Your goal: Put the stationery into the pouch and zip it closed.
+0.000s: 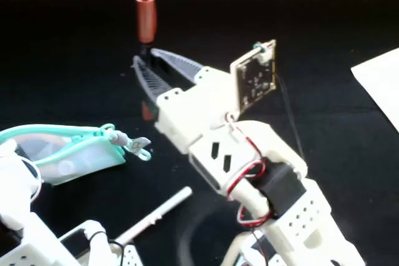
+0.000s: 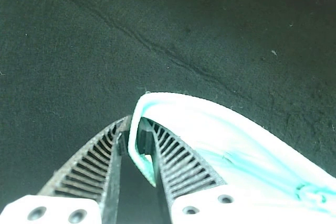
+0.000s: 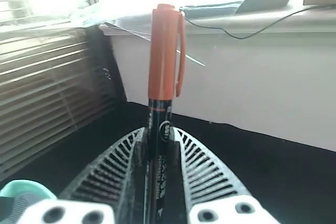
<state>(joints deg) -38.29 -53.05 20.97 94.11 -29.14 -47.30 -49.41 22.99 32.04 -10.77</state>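
The left hand [image 2: 135,129] is closed on the rim of the mint-green pouch [image 2: 226,140], its two ribbed fingers pinching the edge of the fabric between them. The pouch [image 1: 78,157] lies flat on the black desk [image 1: 324,29], its mouth looks open along the upper edge, and the zip pull [image 1: 136,146] rests at its right end. Just to the right of the pouch and nearer the arms, a thin white stick [image 1: 156,215] lies slanted on the desk, not touching the pouch. Further right of the pouch and behind it, the right hand [image 1: 145,56] is raised above the desk and clamped on a marker [image 1: 145,17]. The marker's dark barrel sits between the fingers and its red cap [image 3: 164,51] juts out past the fingertips. Well to the right of the pouch, a white sheet of paper [image 1: 380,85] lies at the desk's edge.
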